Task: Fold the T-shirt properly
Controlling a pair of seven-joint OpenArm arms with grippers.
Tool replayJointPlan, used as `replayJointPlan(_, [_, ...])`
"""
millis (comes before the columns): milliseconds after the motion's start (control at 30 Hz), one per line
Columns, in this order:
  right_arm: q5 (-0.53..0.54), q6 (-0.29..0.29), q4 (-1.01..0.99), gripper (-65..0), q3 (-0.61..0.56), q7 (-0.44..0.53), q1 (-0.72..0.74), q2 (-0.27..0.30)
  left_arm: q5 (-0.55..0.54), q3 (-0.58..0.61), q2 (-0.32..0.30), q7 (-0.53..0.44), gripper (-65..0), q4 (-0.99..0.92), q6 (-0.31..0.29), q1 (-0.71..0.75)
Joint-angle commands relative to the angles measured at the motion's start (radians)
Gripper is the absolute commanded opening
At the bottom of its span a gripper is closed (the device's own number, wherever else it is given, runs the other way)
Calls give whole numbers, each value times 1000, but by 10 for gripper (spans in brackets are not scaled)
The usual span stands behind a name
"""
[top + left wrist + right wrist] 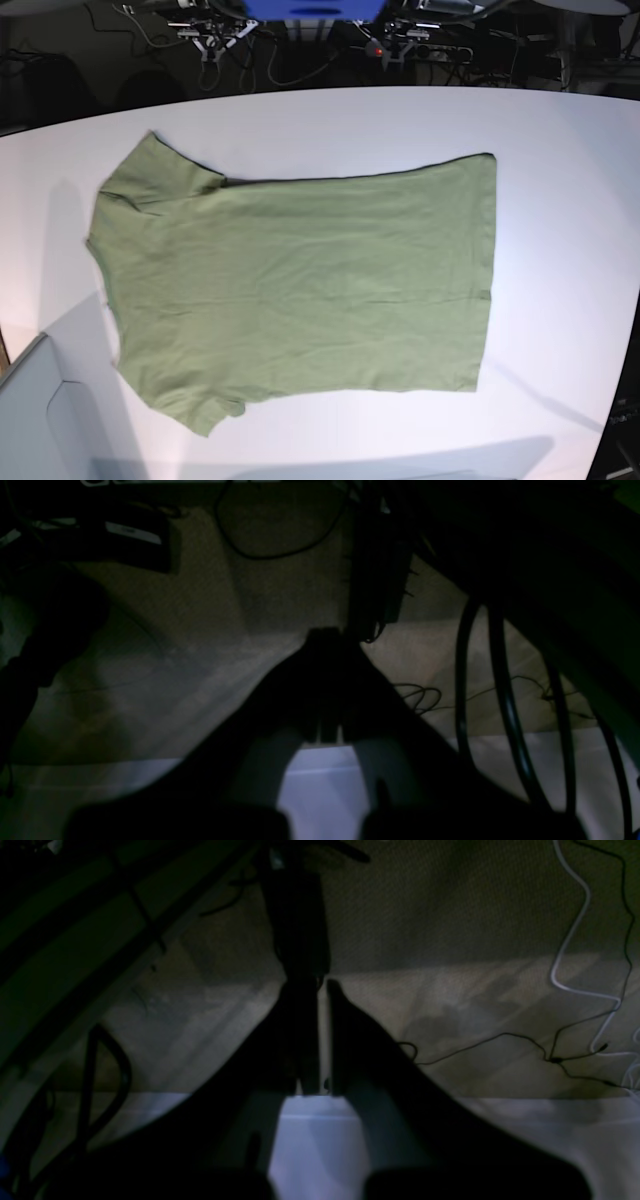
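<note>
The olive-green T-shirt [300,280] lies spread flat on the white table [560,200] in the base view, with its sleeves to the left and its hem to the right. Both grippers show at the top of the base view. In the left wrist view my left gripper [325,635] is a dark shape with its fingers together, holding nothing, and it points past the table edge [550,750] at the floor. In the right wrist view my right gripper [320,987] is the same, with only a thin slit between the fingers. The T-shirt is out of both wrist views.
Cables [575,980] and black hoses [505,705] hang over a carpeted floor beyond the table edge. Dark equipment and wires [390,40] stand behind the table's far side. A grey part [35,410] fills the base view's bottom left corner.
</note>
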Motion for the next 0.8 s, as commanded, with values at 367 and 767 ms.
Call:
replayJointPlan(367, [-1,15,-1,-646,-2,-6,-9,13,-1,-9,-18,2,-648,4,-3,6])
replayJointPlan(767, [-2,15,0,-646,-2,-6,-20,16,-1,-3,2,4,-648,127,-5,69])
